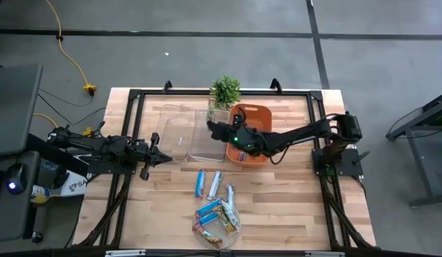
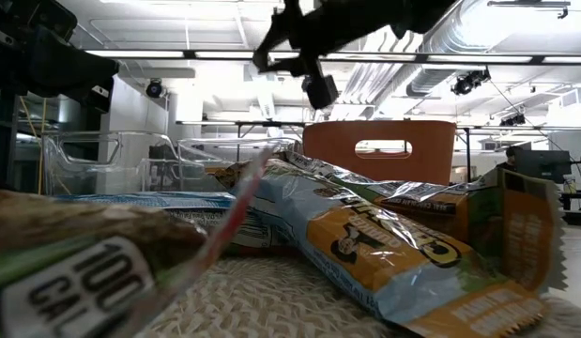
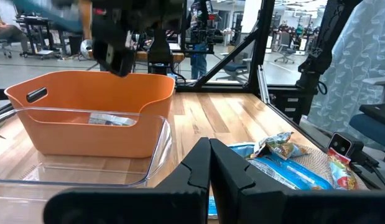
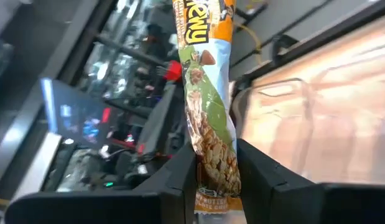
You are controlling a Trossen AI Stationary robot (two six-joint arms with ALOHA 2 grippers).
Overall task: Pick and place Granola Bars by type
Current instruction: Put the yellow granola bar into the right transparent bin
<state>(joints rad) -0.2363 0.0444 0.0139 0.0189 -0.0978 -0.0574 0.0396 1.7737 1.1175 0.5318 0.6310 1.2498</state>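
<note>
My right gripper (image 1: 213,128) reaches level over the table's far middle, above the clear bin (image 1: 206,139) just left of the orange basket (image 1: 260,114). It is shut on one granola bar (image 4: 208,93) in an orange, blue and green wrapper. Three bars (image 1: 215,184) lie flat on the wood. Several more (image 1: 217,218) are piled on the round woven mat (image 2: 271,300) near the front edge. One bar (image 1: 242,155) lies inside the basket. My left gripper (image 1: 160,158) waits shut at the table's left side, touching nothing. My right gripper pinches the granola bar near one end (image 4: 214,177) between its two fingers (image 4: 173,180), on the wrapper's flat faces. The rest of the bar sticks out past the fingers. It is lifted clear of the bins and the table.
A second clear bin (image 1: 176,132) stands left of the first. A small green plant (image 1: 225,91) stands at the far edge behind the bins. A black frame (image 1: 135,96) borders the table. Bare wood (image 1: 292,193) lies right of the loose bars.
</note>
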